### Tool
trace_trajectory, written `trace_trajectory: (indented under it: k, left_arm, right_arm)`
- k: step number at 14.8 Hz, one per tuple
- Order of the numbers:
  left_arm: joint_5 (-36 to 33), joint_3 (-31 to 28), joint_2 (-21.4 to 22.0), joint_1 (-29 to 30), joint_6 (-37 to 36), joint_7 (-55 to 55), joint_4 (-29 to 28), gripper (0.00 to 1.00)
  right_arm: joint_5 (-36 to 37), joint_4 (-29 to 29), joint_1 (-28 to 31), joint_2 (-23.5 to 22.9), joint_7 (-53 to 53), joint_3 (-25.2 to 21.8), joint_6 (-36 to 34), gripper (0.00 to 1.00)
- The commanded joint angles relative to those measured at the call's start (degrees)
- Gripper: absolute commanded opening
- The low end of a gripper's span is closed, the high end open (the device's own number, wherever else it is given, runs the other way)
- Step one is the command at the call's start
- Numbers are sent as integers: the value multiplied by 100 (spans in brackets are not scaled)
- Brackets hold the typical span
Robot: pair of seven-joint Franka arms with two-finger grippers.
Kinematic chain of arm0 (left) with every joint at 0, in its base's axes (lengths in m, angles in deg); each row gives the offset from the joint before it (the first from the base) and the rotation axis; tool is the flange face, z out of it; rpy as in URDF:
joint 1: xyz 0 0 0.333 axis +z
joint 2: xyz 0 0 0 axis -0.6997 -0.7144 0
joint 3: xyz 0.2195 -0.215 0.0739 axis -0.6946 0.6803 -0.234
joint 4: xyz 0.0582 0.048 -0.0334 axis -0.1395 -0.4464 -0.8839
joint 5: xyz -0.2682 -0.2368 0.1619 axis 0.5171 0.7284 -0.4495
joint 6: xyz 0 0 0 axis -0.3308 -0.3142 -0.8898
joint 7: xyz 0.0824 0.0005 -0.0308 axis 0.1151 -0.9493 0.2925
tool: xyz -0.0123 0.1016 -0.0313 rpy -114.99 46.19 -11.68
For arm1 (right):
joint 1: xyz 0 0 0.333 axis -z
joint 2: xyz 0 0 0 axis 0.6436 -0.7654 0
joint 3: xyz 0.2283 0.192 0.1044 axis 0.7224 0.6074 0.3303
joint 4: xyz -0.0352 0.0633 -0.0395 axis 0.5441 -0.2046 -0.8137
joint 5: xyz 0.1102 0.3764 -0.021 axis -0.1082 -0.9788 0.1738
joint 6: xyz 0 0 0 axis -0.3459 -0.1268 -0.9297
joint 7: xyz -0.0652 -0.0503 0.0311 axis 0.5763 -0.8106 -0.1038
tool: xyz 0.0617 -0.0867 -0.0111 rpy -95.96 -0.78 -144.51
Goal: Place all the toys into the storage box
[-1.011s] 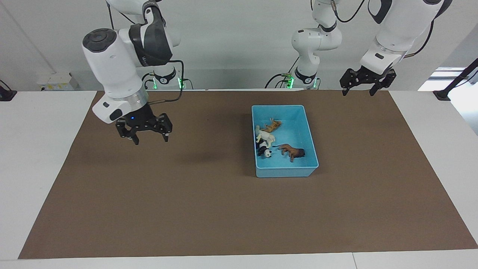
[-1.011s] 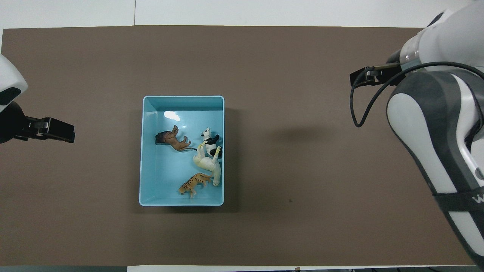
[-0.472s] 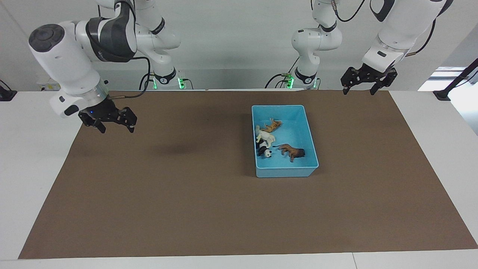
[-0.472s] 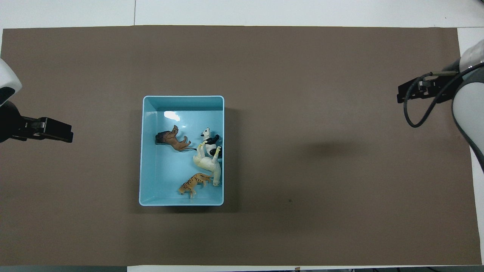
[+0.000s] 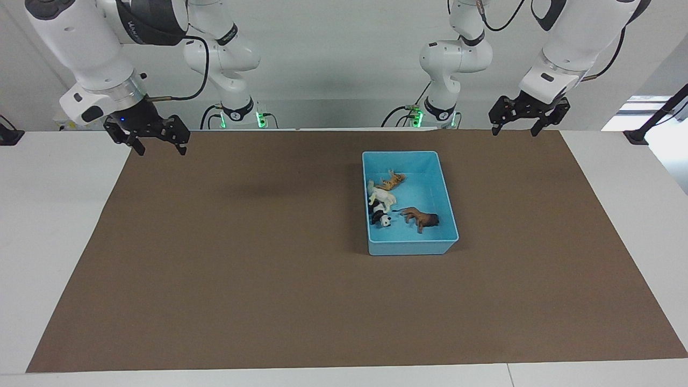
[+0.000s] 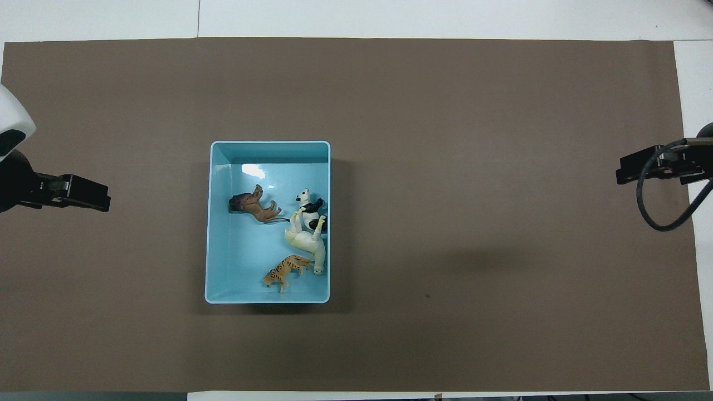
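While we read the facing view from its one edge to the other, we meet first the right gripper [image 5: 157,146], raised above the edge of the brown mat [image 5: 269,279] at the right arm's end of the table [image 5: 48,215]. Its two fingers point down and stand spread apart, and nothing is between them. In the overhead view the right gripper [image 6: 654,165] shows only at the frame's edge, with a black cable looping below it.

Moving along, we cross a bare stretch of mat and come to the storage box [image 5: 446,215], a light blue bin that sits flat on the mat, toward the left arm's end of the table. All four toys lie inside it. The tiger [image 5: 392,180] lies on its side nearest the robots. Just beside it is the polar bear, also tipped over, along the box wall that faces the right arm's end. The panda [image 5: 382,217] touches the polar bear and lies farther from the robots. The lion [image 5: 422,218] rests apart from those three, nearer the middle of the box floor.

Last we reach the left gripper [image 5: 529,123], held in the air over the mat's edge near the left arm's base. Its fingers hang spread apart and grasp nothing.
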Motion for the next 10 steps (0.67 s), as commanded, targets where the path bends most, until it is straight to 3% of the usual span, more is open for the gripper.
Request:
trace_trajectory:
  k: [1, 10]
  left_arm:
    - [76, -69, 171, -73, -26, -26, -145, 100]
    - [76, -87, 171, -20, -26, -26, -145, 100]
  right_arm:
    - [251, -181, 92, 120, -87, 57, 144, 100]
    - [279, -14, 109, 120, -52, 66, -295, 100]
